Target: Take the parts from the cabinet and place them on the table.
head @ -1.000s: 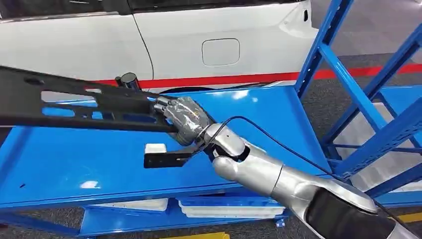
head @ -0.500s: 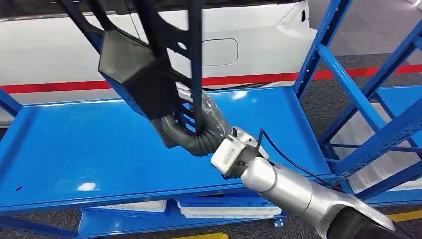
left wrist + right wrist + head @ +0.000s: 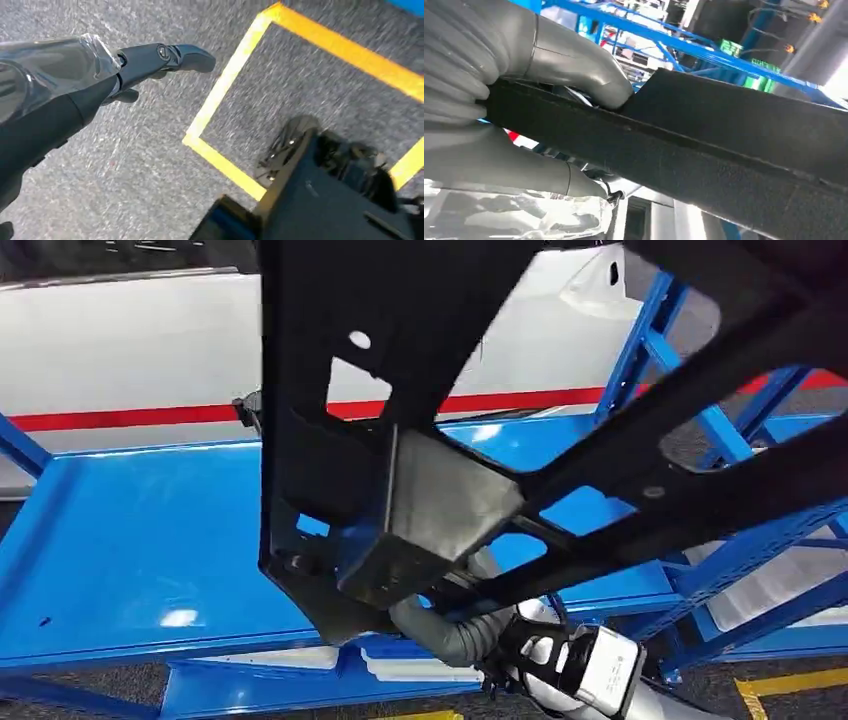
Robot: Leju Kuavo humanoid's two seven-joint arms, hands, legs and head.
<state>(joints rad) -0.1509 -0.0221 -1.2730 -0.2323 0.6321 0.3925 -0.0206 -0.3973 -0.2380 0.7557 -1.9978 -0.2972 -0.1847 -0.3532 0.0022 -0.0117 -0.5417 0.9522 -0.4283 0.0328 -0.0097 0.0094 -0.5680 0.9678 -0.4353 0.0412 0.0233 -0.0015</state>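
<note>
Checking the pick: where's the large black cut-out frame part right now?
Head view: the large black cut-out frame part is lifted close to the camera, above the blue cabinet shelf, gripped from below by the right hand near the shelf's front edge.

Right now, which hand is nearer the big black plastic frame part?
Right. The right hand grips the big black plastic frame part, fingers wrapped around its edge; the left hand hangs empty over the grey floor.
</note>
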